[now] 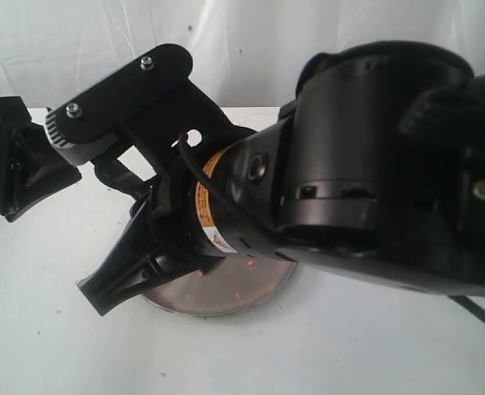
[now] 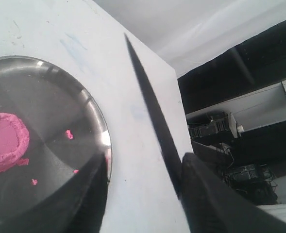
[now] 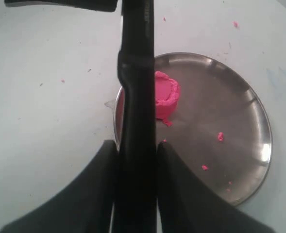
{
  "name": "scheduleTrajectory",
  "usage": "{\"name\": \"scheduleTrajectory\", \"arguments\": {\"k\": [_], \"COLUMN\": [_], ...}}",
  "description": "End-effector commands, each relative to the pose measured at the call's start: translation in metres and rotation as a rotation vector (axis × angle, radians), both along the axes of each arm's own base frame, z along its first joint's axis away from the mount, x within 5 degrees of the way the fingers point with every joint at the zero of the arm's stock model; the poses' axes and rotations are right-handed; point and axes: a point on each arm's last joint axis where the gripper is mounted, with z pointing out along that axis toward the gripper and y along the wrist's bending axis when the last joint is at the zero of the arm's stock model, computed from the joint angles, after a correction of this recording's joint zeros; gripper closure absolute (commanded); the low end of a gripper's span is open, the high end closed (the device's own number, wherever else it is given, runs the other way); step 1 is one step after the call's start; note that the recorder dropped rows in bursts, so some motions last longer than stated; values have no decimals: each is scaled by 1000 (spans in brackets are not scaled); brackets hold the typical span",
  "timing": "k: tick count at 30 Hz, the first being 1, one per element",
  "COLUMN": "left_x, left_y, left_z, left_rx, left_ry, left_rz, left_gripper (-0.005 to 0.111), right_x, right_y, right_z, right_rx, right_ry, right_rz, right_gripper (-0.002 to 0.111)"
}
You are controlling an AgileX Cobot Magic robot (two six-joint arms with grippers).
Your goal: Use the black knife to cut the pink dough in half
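Note:
The pink dough (image 3: pixel 166 94) is a squat round lump with a raised rim on the steel plate (image 3: pixel 220 97), near the plate's edge. My right gripper (image 3: pixel 137 145) is shut on the black knife (image 3: pixel 135 73), which runs straight out over the plate's edge and hides one side of the dough. In the left wrist view the dough (image 2: pixel 4 141) sits on the plate (image 2: pixel 50 97), and the knife's pointed blade (image 2: pixel 150 107) runs beside one finger of my left gripper (image 2: pixel 143 160), which stands half open. In the exterior view my right gripper (image 1: pixel 110 288) hides dough and knife; my left gripper (image 1: pixel 36 177) hangs at the far left.
Tiny pink crumbs (image 3: pixel 220 137) lie on the plate and on the white table (image 3: pixel 45 97). The bulky right arm (image 1: pixel 366 164) fills much of the exterior view above the plate (image 1: pixel 226 296). The table's edge (image 2: pixel 174 73) is close beyond the blade.

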Motion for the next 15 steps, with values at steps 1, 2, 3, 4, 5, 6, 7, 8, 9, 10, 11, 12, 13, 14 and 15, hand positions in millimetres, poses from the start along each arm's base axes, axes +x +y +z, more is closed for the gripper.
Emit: {"name": "scheduleTrajectory", "arguments": {"k": [1,2,3,4,5,6,7,8,9,10,11,12,13,14,15], "left_x": [-2,-3,-3,-3,-3,-3,-3,-2,-2,-1,-1,0,0,0,0], "left_y": [-4,-4,-4,-4,-5,-5,-5,-5,-5,-5,-6,-6,-6,-6,-6], "left_z": [1,1,1,1,1,2,3,5,7,8,10,11,13,13,13], "left_rx": [-62,-75,-88,-109,-128,-134,-141,-148,-159,-167,-171,-173,-175,-186,-196], "left_ry": [18,26,35,49,61,63,63,61,64,65,63,60,57,65,73], "left_rz": [-28,-28,-27,-26,-25,-25,-24,-25,-24,-22,-22,-22,-22,-20,-18], "left_gripper": [64,68,70,72,74,75,75,75,75,75,75,75,75,75,75], "right_x": [0,0,-1,-1,-1,-1,-1,-1,-1,-1,-1,-1,-1,-1,-1], "right_y": [2,2,2,2,2,2,2,2,2,2,2,2,2,2,2], "right_z": [4,4,4,4,4,4,4,4,4,4,4,4,4,4,4], "right_rx": [21,21,22,22,22,23,27,28,28,29,29,31,31,33,33], "right_ry": [-8,-8,-6,-6,-6,-5,-2,-1,-1,0,0,2,2,4,4], "right_rz": [8,8,7,7,7,5,2,0,0,-1,-1,-3,-4,-5,-5], "right_gripper": [107,107,107,107,107,107,107,107,107,107,107,107,107,107,107]}}
